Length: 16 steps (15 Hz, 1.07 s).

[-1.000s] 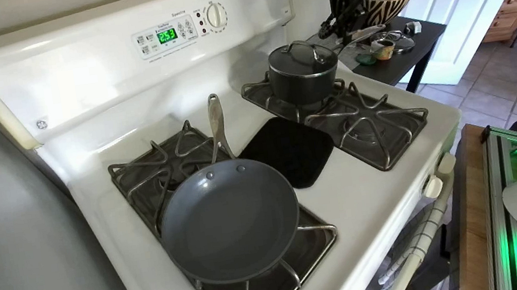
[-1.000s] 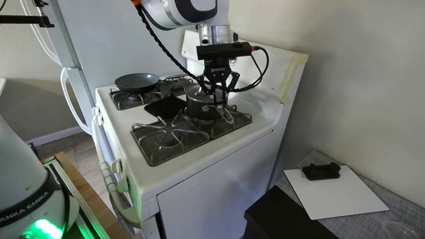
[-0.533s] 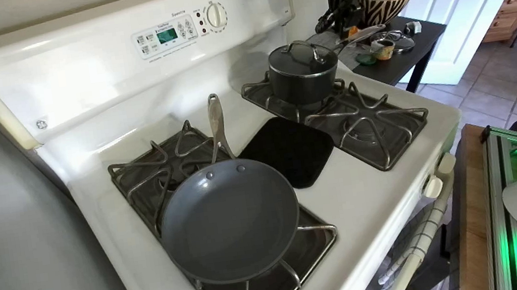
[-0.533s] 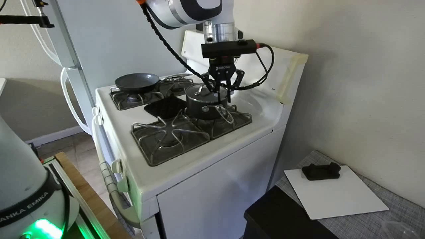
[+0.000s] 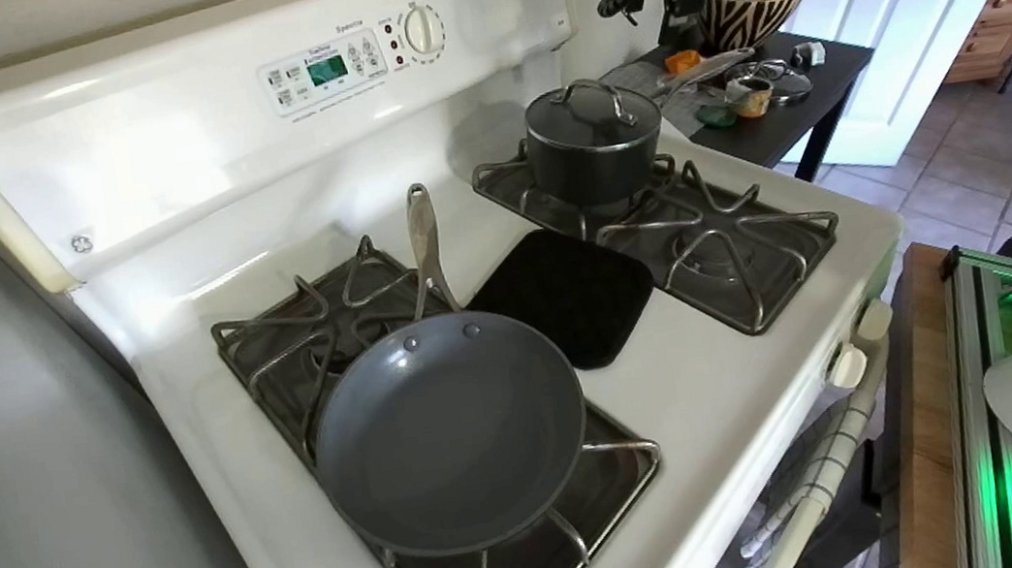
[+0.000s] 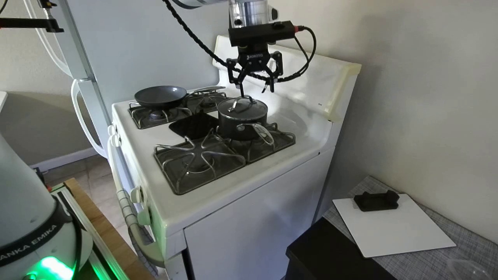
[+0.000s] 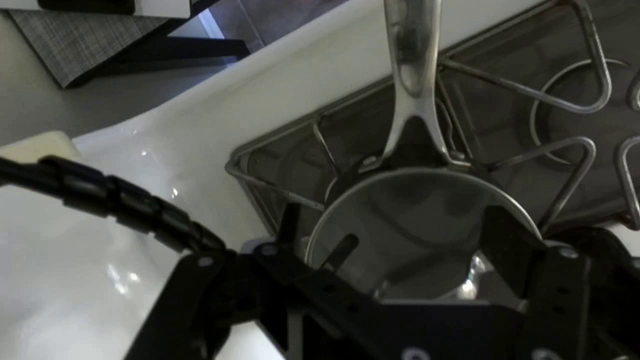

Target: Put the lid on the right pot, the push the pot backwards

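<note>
The lid [image 5: 576, 113], greyish glass with a metal rim and an arched metal handle, sits level on the right pot [image 5: 594, 173], a dark grey saucepan on a rear burner grate. Both lid [image 6: 249, 112] and right pot [image 6: 235, 129] also show in an exterior view, the pot's metal handle pointing toward the stove's side. My gripper [image 6: 256, 92] hangs over the lid with its fingers spread and nothing between them. From the wrist view, the lid [image 7: 415, 215] lies beneath my gripper [image 7: 419, 235], its handle partly covered by the gripper's body.
A wide frying pan [image 5: 453, 438] rests on the grates beside a black square mat [image 5: 566, 296]. Behind the pot rises the white back panel [image 5: 249, 112]. Past the stove's side, a dark table [image 5: 839, 64] bears a patterned bowl [image 5: 758, 6] and another glass lid [image 5: 788, 86].
My gripper has risen from low beside the pot's handle side to above the lid, and its fingers have spread apart. Pot, lid and pan have stayed put.
</note>
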Motion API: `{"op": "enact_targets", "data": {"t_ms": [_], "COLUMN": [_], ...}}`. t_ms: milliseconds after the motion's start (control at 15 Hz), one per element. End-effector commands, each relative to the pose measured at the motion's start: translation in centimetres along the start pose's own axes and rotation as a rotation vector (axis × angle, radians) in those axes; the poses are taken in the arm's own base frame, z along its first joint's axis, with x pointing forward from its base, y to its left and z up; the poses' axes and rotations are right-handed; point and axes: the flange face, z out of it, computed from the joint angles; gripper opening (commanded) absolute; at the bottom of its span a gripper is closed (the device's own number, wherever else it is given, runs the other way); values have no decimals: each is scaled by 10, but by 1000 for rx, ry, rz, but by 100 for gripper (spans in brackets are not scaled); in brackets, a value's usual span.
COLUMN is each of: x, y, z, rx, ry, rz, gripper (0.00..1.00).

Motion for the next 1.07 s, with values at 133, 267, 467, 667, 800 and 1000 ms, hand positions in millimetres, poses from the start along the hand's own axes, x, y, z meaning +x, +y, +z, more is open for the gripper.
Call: {"op": "enact_targets", "data": {"t_ms": [133,267,467,667,800,1000], "x": [11,16,22,26,28,30], "y": [-29,-38,-46,-49,-51,-52], "z": [-61,-76,-93,-101,-103,-103], "rx": [12,15,4,-9,-6,-7], "ry": [126,142,179,183,172,162], "rz": [-38,11,89,177,229,307], "gripper": [100,100,100,100,100,100]}}
